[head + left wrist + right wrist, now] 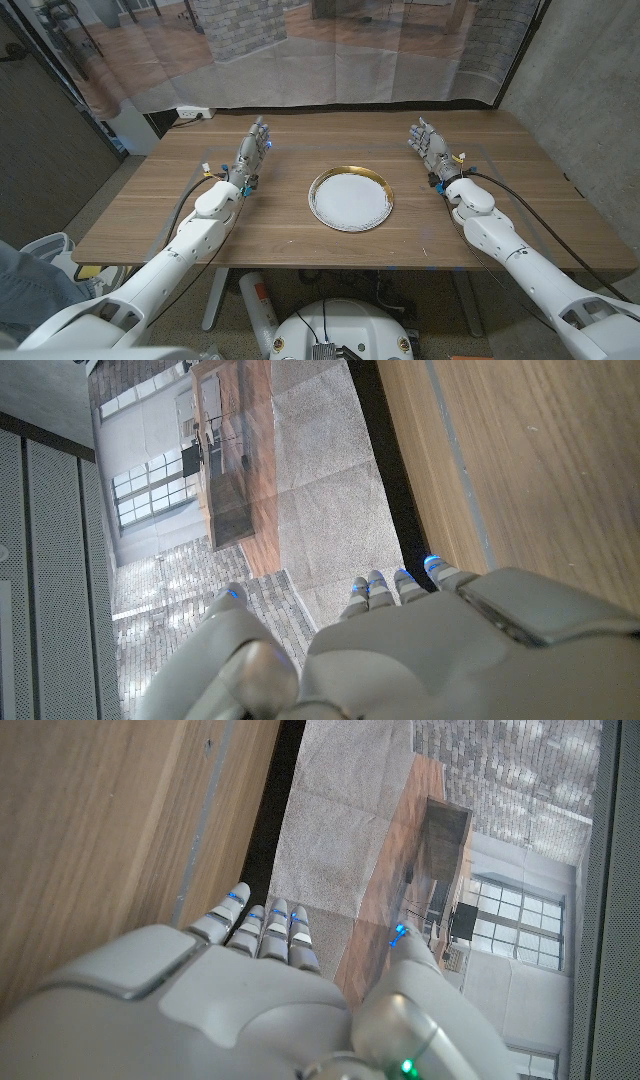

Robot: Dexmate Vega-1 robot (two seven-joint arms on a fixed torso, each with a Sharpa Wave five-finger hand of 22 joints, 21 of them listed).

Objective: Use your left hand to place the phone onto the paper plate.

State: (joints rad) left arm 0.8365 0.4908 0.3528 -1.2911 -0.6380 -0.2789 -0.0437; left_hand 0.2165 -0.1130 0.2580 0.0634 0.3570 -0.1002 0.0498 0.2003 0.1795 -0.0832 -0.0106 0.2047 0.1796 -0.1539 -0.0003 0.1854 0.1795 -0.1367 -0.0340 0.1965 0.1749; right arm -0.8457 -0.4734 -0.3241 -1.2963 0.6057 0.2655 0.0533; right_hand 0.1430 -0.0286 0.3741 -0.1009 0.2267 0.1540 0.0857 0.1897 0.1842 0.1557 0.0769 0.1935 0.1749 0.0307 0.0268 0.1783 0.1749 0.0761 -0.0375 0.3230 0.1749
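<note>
A white paper plate with a gold rim sits at the middle of the wooden table, and nothing lies on it. My left hand stands to the plate's left, fingers apart and stretched toward the far edge, holding nothing. My right hand stands to the plate's right in the same way, fingers spread and empty. In the left wrist view the back of my left hand points past the table edge. The right wrist view shows my right hand likewise. I see no phone on the table.
A backdrop printed with a room scene hangs behind the table's far edge. A grey wall stands at the right. A power strip lies at the table's far left corner. A person's clothing shows at the picture's lower left.
</note>
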